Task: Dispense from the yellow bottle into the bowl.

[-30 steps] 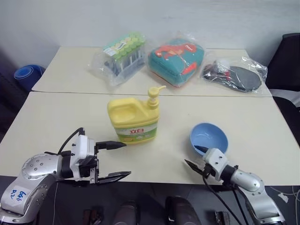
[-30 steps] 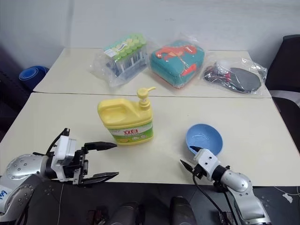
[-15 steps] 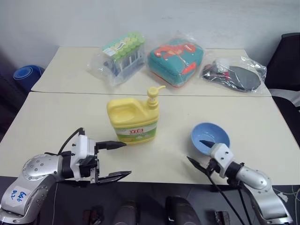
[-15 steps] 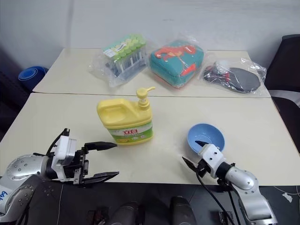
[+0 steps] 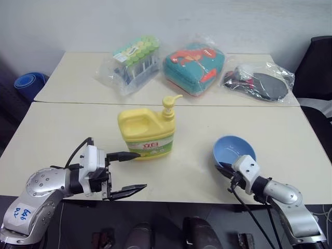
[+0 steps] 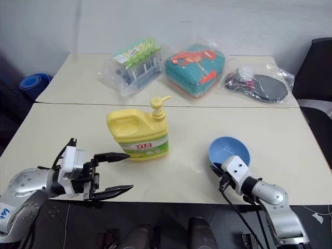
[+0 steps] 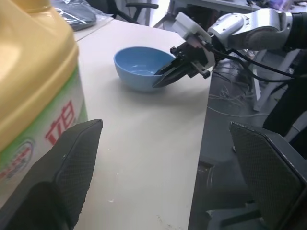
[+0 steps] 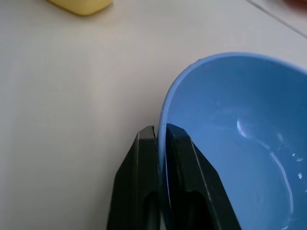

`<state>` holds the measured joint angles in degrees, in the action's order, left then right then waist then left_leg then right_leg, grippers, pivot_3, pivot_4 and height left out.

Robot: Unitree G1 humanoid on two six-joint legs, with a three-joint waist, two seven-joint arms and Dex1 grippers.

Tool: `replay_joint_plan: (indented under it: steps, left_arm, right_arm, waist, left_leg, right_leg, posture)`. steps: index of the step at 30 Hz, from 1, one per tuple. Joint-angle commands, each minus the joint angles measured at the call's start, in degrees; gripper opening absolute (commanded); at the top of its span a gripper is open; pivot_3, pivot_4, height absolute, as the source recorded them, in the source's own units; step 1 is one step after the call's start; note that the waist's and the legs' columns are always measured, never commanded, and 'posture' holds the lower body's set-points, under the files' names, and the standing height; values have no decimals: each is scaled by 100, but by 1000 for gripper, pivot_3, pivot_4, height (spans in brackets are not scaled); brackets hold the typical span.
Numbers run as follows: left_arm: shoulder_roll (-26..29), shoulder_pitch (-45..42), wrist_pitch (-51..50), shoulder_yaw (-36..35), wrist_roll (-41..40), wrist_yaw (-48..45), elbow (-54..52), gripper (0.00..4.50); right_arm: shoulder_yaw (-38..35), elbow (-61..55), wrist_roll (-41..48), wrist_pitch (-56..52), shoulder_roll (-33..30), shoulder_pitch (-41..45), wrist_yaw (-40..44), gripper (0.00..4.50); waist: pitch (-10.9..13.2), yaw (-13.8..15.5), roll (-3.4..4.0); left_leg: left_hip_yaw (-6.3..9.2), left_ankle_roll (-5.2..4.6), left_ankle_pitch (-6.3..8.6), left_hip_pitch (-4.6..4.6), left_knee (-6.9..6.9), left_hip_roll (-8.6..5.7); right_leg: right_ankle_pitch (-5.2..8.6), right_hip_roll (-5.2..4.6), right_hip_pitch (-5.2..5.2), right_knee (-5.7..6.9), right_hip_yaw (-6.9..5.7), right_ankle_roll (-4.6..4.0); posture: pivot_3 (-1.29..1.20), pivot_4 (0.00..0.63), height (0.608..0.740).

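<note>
2 end effectors — right end effector [image 8: 160, 139] pinching bowl [image 8: 240, 143] rim, left end effector [image 5: 127, 174] spread

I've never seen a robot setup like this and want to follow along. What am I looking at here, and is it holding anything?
It's a two-armed humanoid robot. Two pictures come from its head cameras, two from its wrists. On the cream table stand a yellow bottle with a pump and a light-blue bowl; bagged items lie further back. The right gripper has shut on the bowl's rim, one finger inside, one outside. The left gripper is open beside the bottle, holding nothing.
</note>
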<state>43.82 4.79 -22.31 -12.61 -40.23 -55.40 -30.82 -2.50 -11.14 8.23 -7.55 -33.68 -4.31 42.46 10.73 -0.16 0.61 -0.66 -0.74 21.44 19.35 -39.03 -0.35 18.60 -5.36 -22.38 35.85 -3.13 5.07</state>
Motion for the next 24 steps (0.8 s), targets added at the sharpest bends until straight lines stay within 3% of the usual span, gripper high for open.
replay_joint_plan:
  steps: [1, 6, 9, 12, 17, 24]
  left_arm:
    - [158, -93, -389, -392, -666, 116, -412, 4500]
    - [541, -1267, -1329, -843, -2599, 951, -532, 4500]
    - [692, -2168, -1594, -856, -3141, 1419, -287, 4500]
    - [678, -3206, -1628, -536, -2752, 1839, 148, 3938]
    - [417, -4336, -1739, 335, -1942, 1910, 719, 2414]
    - [-557, -5333, -1782, 1177, -1000, 2090, 1500, 283]
  right_arm:
    - [-8, -164, 74, 170, -328, 322, 362, 58]
    - [68, -271, 478, -191, -929, 1631, 1269, 58]
    - [230, -103, 774, -600, -1220, 2642, 1860, 58]
    - [525, 162, 936, -1018, -1402, 3665, 2478, 0]
    - [951, 692, 949, -1383, -1281, 4855, 3023, 0]
    - [1407, 1432, 777, -1511, -991, 5974, 3452, 0]
  waist:
    - [1, -6, 1]
    - [17, -3, -7]
    - [18, -7, -4]
    - [19, -6, -4]
    - [19, 3, -6]
    - [21, 3, -8]
  left_leg:
    - [0, 0, 0, 0, -1, 0]
    - [2, 2, -3, 6, -10, 0]
    - [5, 7, -7, 3, -12, 0]
    - [12, 9, -8, 20, -6, 0]
    - [33, 9, -9, 56, -26, -8]
    - [60, 5, -11, 113, -79, -14]
  right_leg:
    - [0, 0, -1, 1, 0, 0]
    - [-1, -1, -3, 6, 0, 1]
    - [-2, 1, -3, 8, -1, 3]
    - [-1, 5, -11, 2, -15, 3]
    - [-4, 4, -19, 7, -49, 8]
    - [-17, 3, -39, 8, -70, 31]
  posture:
    - [0, 150, 740]
    - [0, 150, 740]
    - [0, 150, 740]
    - [0, 150, 740]
    - [0, 150, 740]
    - [0, 150, 740]
